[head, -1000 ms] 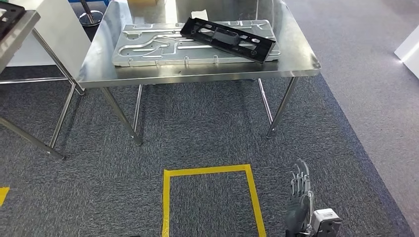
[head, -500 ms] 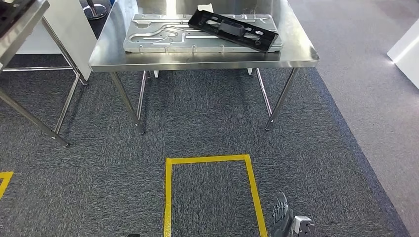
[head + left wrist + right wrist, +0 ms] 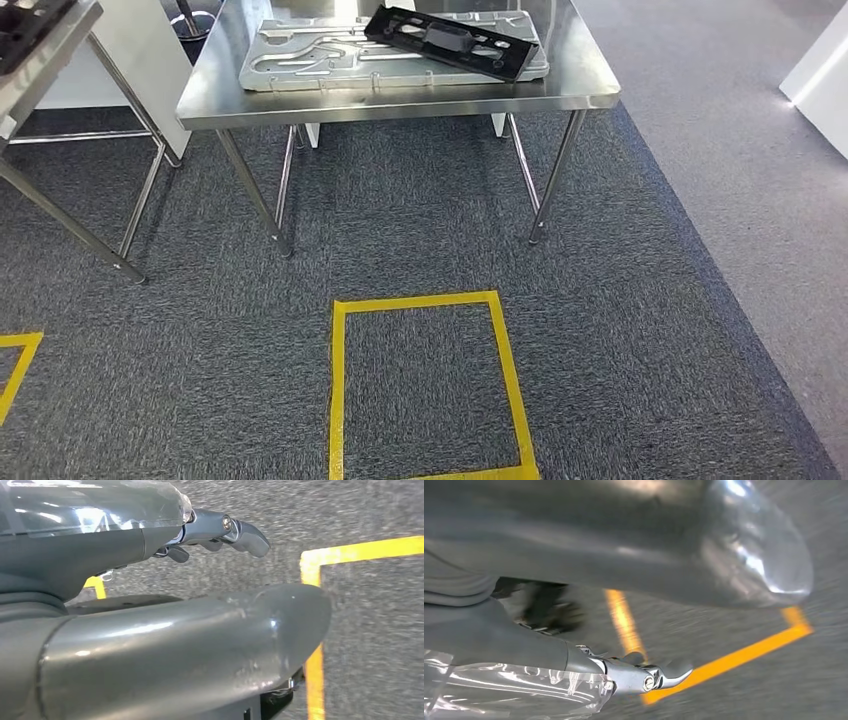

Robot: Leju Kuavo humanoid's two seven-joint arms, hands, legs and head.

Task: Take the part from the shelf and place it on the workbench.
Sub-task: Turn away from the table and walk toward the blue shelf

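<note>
A long black plastic part (image 3: 455, 40) lies slantwise across a ribbed grey metal plate (image 3: 300, 62) on the steel workbench (image 3: 400, 100) at the far end of the head view. My left hand (image 3: 165, 645) hangs above the carpet and holds nothing, its fingers (image 3: 240, 527) stretched out. Over the same carpet my right hand (image 3: 624, 540) also hangs empty, fingers (image 3: 649, 677) extended; this view is blurred.
A yellow tape square (image 3: 340, 380) marks the grey carpet in front of the workbench, and tape lines (image 3: 360, 550) (image 3: 734, 657) lie under both hands. A second steel table (image 3: 40, 50) stands at the left. A white object (image 3: 815, 75) sits at the far right.
The whole picture has shifted, so the camera moved: the workbench now sits higher and further left. My right hand has dropped out of the head view's lower edge.
</note>
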